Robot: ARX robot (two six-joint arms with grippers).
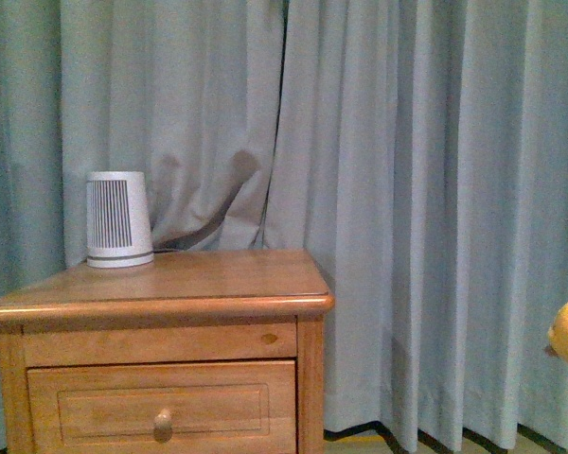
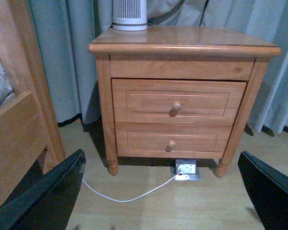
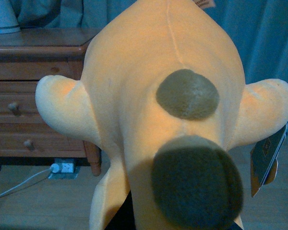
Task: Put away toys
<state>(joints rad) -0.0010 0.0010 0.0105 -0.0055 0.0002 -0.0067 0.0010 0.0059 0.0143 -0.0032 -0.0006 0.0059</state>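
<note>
Left gripper point(image 2: 161, 160) jaws wide apart, nothing between them, facing the nightstand point(image 2: 182, 48). Plush toy point(image 3: 134, 86) fills my right wrist view, clear of the floor, just poking in at front view's right edge. Right gripper's jaws are holding it.

You're in a home bedroom: a wooden nightstand point(image 1: 161, 345) with two knobbed drawers point(image 2: 134, 103) stands against floor-length grey-blue curtains point(image 1: 407, 189). A wooden bed frame point(image 2: 19, 139) sits just beside it, a small white slatted appliance point(image 1: 118, 219) rests on top, and a plank floor point(image 2: 192, 201) runs beneath.
</note>
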